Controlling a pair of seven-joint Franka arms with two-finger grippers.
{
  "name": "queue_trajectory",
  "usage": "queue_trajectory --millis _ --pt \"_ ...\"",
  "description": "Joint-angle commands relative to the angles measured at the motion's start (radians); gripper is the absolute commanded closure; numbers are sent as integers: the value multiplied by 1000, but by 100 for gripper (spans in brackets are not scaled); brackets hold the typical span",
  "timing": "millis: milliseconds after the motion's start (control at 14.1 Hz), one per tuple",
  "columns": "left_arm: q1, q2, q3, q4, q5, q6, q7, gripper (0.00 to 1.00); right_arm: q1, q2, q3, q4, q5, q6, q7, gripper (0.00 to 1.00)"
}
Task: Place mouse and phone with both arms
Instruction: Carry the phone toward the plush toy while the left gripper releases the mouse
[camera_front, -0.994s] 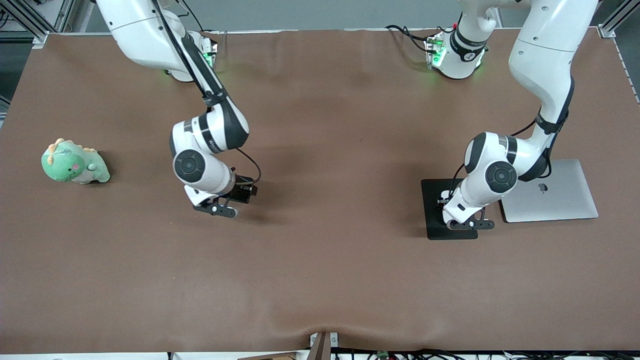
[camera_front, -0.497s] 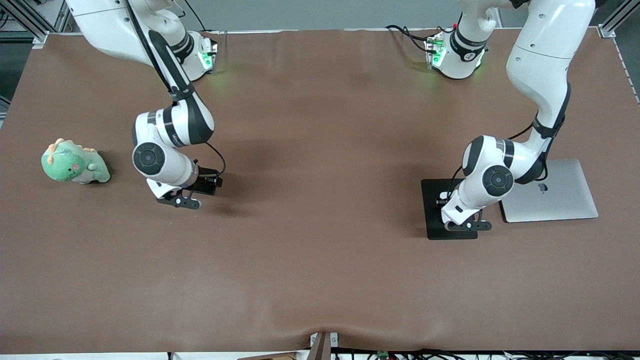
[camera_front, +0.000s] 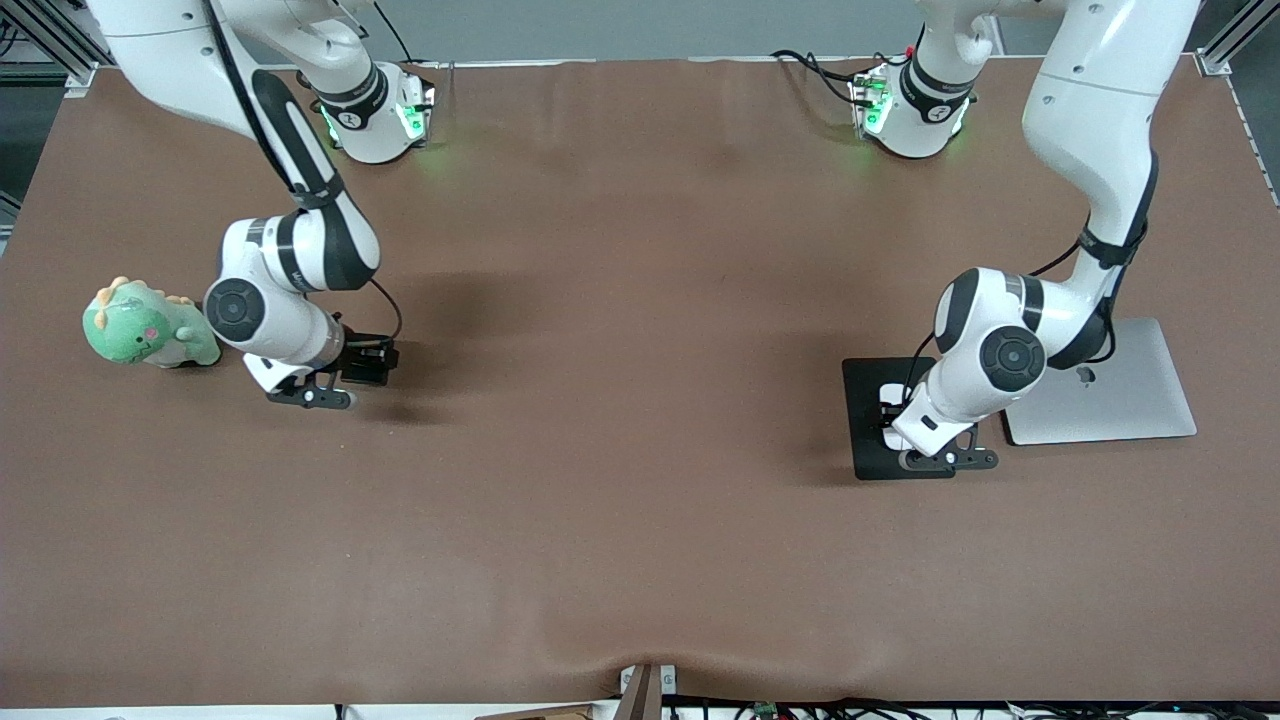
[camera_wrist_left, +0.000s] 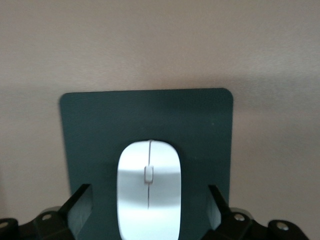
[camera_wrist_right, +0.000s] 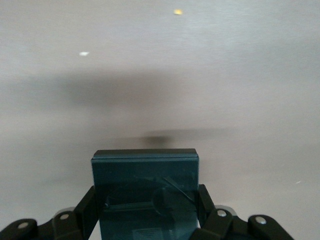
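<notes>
The mouse (camera_wrist_left: 149, 189) lies on the black pad (camera_front: 866, 420), between the spread fingers of the left end effector (camera_front: 947, 459). The right end effector (camera_front: 308, 396) pinches the phone (camera_wrist_right: 145, 195) above the surface (camera_front: 640, 500), beside the dinosaur toy (camera_front: 148, 327); we fear it may bump the toy. It has moved toward the toy since earlier.
</notes>
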Motion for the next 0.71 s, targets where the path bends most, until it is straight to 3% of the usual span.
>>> queue_trajectory --millis 0,284,639 --pt "3 -89 -6 15 9 -141 13 0 -93 -52 17 -75 -18 38 -125 100" --pt "3 -128 -10 113 8 -343 16 0 -188 -49 17 -121 -18 97 -274 100" --pt "6 -166 -9 298 -23 -642 88 0 -208 -42 17 -144 -18 97 -296 100"
